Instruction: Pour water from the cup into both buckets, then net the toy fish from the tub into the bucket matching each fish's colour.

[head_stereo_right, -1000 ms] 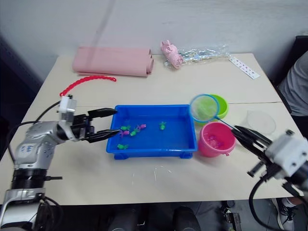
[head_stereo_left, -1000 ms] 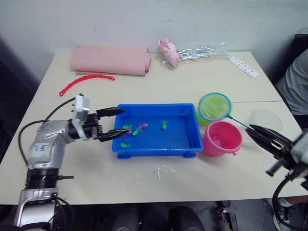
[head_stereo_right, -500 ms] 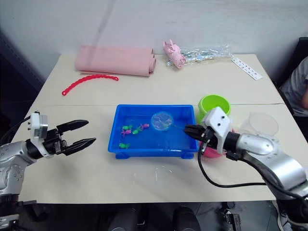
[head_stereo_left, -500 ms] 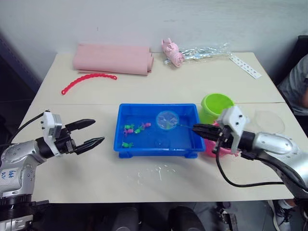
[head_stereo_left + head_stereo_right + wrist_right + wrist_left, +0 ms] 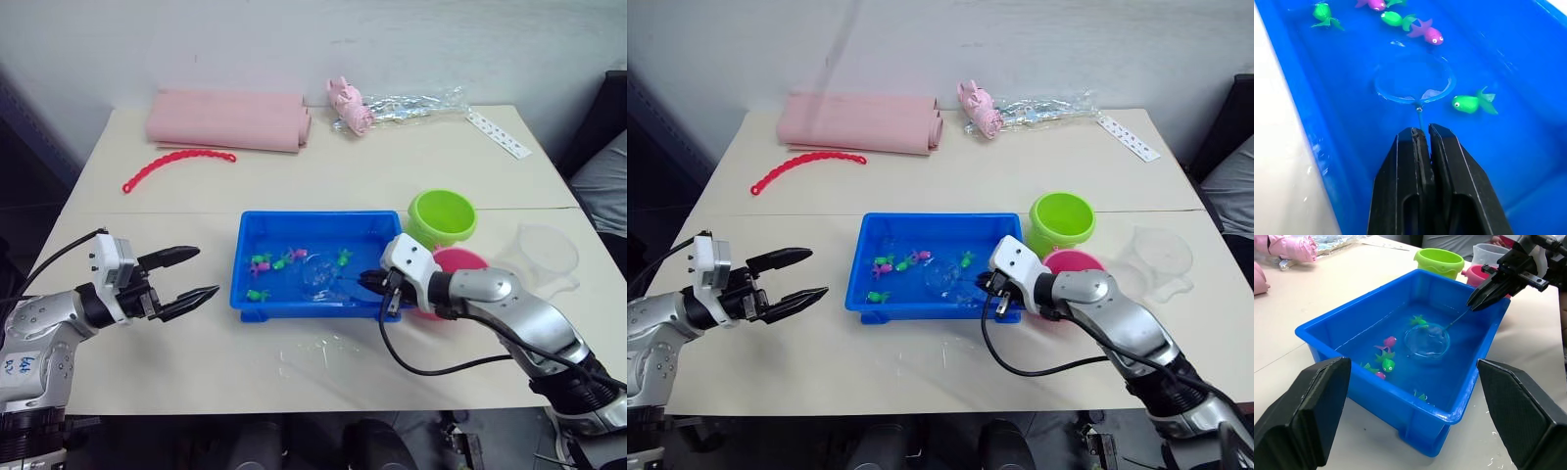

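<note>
The blue tub holds water and several tiny green and pink toy fish. My right gripper is shut on the net's thin handle, and the net lies dipped in the tub's water. A green fish floats just beside the hoop. The lime green bucket stands right of the tub, with the pink bucket partly behind my right arm. The clear cup rests further right. My left gripper hangs open over the table left of the tub, holding nothing.
A rolled pink cloth and a red bead chain lie at the back left. A pink toy with a crinkled clear bag and a white strip lie at the back. A person sits at the right edge.
My right gripper carried the net from above the buckets leftward into the tub and lowered it into the water. My left gripper drew back from the tub's left wall.
</note>
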Robot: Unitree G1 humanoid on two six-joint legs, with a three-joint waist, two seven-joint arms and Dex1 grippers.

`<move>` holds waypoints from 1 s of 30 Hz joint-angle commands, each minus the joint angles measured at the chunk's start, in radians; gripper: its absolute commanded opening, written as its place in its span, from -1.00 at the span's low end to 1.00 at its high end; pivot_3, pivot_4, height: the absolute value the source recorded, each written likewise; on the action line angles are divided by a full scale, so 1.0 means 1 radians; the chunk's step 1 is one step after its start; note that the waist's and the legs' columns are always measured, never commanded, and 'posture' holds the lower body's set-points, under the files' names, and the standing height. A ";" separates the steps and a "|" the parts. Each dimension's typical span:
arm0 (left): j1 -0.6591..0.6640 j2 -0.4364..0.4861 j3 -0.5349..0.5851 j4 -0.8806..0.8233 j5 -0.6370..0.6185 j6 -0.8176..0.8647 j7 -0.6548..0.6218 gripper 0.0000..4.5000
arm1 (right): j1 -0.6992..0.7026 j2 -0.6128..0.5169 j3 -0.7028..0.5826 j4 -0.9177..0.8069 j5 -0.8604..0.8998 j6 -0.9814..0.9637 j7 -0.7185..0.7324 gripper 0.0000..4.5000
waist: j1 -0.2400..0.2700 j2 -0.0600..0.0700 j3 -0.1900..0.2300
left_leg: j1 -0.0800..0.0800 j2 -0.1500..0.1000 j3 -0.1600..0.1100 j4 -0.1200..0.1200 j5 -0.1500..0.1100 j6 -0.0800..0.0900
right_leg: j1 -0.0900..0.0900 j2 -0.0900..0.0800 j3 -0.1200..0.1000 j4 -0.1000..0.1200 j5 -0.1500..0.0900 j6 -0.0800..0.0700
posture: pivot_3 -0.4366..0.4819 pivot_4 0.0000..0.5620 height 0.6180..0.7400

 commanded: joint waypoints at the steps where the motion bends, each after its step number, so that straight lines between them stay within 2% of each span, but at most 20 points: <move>1: 0.007 0.001 0.001 -0.033 -0.008 -0.021 0.001 1.00 | -0.035 0.043 0.001 0.024 -0.053 0.025 -0.026 -1.00 | -0.001 0.000 0.000 | 0.000 0.000 0.000 0.000 0.000 0.000 | 0.000 0.000 0.000 0.000 0.000 0.000 | -0.05 -0.47 1.00; 8: 0.000 0.006 -0.006 -0.029 -0.008 -0.024 0.002 1.00 | -0.077 0.158 0.003 0.113 -0.120 -0.013 -0.033 -1.00 | -0.002 0.000 0.000 | 0.000 0.000 0.000 -0.001 0.000 0.000 | -0.001 0.000 0.000 0.002 0.000 0.000 | -0.05 -0.47 1.00; 14: -0.010 0.001 0.000 -0.030 -0.021 -0.011 0.018 1.00 | -0.076 0.205 -0.070 0.154 -0.103 -0.045 -0.016 -1.00 | -0.001 0.000 0.000 | 0.000 0.000 0.000 0.000 0.000 0.000 | -0.001 0.000 0.000 0.002 0.000 0.000 | -0.05 -0.47 1.00; 18: -0.016 -0.001 0.003 -0.028 -0.030 -0.005 0.029 1.00 | -0.055 0.203 -0.100 0.139 -0.096 -0.071 0.012 -1.00 | -0.002 0.000 0.000 | 0.000 0.000 0.000 -0.001 0.000 0.000 | -0.001 0.000 0.000 0.002 0.000 0.000 | -0.05 -0.47 1.00; 30: -0.059 -0.005 -0.027 0.001 -0.027 -0.007 0.016 1.00 | 0.119 0.148 -0.276 -0.066 0.068 -0.085 0.140 -1.00 | 0.003 0.000 0.000 | 0.000 0.000 0.000 -0.002 0.000 0.000 | -0.001 0.000 0.000 0.001 0.000 0.000 | -0.05 -0.47 1.00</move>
